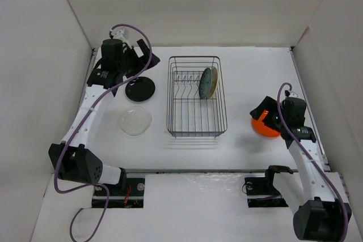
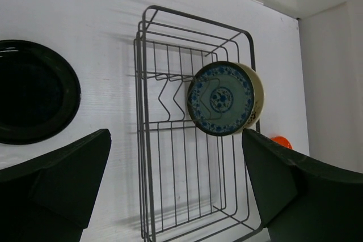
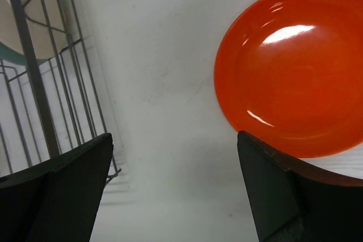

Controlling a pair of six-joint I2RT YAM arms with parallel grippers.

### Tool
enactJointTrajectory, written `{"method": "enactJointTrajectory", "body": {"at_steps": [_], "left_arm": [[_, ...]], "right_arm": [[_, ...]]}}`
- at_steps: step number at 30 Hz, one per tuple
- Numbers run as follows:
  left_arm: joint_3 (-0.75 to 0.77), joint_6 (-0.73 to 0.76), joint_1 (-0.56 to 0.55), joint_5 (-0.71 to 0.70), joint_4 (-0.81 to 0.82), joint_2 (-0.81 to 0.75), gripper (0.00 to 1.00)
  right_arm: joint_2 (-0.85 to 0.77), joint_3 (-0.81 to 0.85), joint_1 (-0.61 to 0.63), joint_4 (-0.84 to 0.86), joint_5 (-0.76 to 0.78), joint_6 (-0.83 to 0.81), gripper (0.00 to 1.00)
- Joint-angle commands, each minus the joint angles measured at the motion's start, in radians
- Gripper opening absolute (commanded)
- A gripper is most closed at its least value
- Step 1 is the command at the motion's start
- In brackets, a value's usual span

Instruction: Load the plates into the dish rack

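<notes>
Between white walls point(image 1: 193, 4), white table point(image 1: 249, 77) bears dish rack point(image 1: 195, 134).

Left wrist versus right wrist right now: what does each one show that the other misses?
Left wrist only: the black plate flat on the table left of the dish rack, and the teal patterned plate face-on, upright in the rack, with what looks like a cream plate behind it. Right wrist only: the orange plate close up, lying flat beside the rack. Shared: the rack's wires, the orange plate (a sliver in the left wrist view), and a racked plate's edge, top left in the right wrist view.
</notes>
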Motion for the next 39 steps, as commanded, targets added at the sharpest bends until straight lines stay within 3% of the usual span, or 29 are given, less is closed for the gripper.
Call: {"method": "enactJointTrajectory", "body": {"at_steps": [1, 8, 13, 14, 17, 27, 33, 39], "left_arm": [[-0.008, 0.027, -0.008, 0.07, 0.062, -0.051, 1.0], [-0.008, 0.037, -0.044, -0.008, 0.041, -0.062, 1.0], [0.001, 0.037, -0.044, -0.028, 0.041, -0.062, 1.0], [0.001, 0.046, -0.044, -0.028, 0.032, -0.062, 1.0], [0.001, 0.046, -0.044, -0.046, 0.031, -0.062, 1.0], [0.001, 0.055, -0.044, -0.069, 0.022, -0.071, 1.0], [0.001, 0.055, -0.044, -0.069, 0.022, -0.071, 1.0], [0.01, 0.046, -0.044, -0.225, -0.024, -0.062, 1.0]], "right_arm": [[-0.037, -0.056, -0.008, 0.162, -0.142, 0.119, 0.94], [0.077, 0.082, 0.231, -0.1, 0.32, 0.099, 0.94], [0.351, 0.226, 0.436, -0.198, 0.516, 0.162, 0.94], [0.401, 0.268, 0.512, -0.243, 0.632, 0.179, 0.94], [0.524, 0.402, 0.571, -0.337, 0.726, 0.198, 0.94], [0.534, 0.442, 0.483, -0.315, 0.746, 0.129, 0.91], [0.341, 0.363, 0.408, -0.164, 0.587, 0.081, 0.91], [0.297, 0.482, 0.367, -0.223, 0.596, 0.001, 0.91]]}}
